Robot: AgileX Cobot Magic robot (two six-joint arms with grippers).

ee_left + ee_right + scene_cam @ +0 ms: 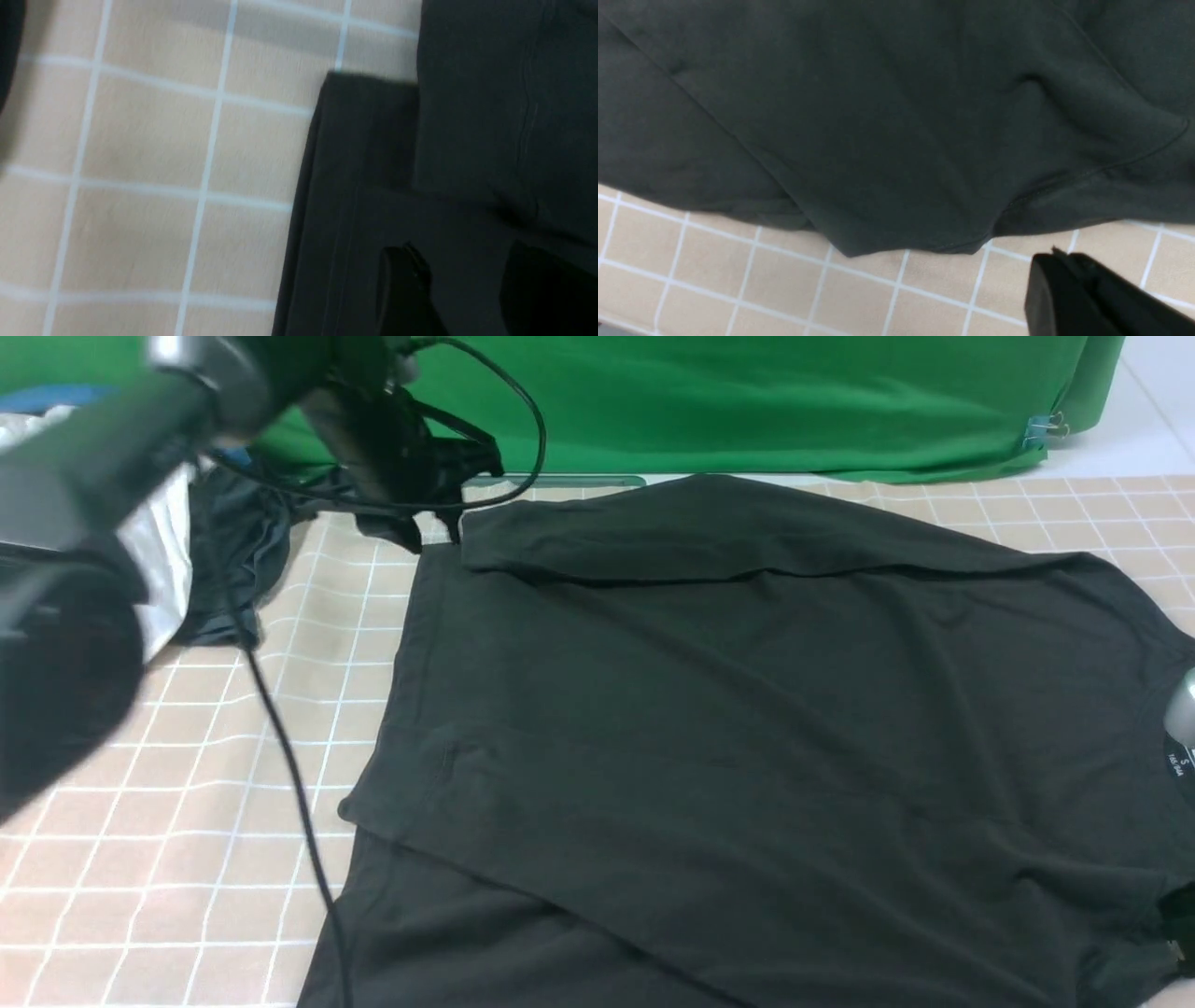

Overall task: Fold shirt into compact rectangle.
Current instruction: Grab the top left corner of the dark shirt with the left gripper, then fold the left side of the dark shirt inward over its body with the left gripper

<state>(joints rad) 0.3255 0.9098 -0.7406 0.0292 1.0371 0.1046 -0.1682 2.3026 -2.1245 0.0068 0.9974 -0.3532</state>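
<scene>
Your shirt [747,709] runs left-right, collar rightward: left end effector [462,261] hangs released over its far-left corner, right end effector [1059,280] clenched, empty, just off its edge.

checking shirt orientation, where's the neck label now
In the front view no neck label is visible.

Black shirt [747,709], table [187,859] covered in beige cloth with a white grid of thin lines, vivid green backdrop [747,401], dark grey garment [238,555], silvery white garment [166,560], black cable [289,775], pale blue clip [1038,429]
</scene>
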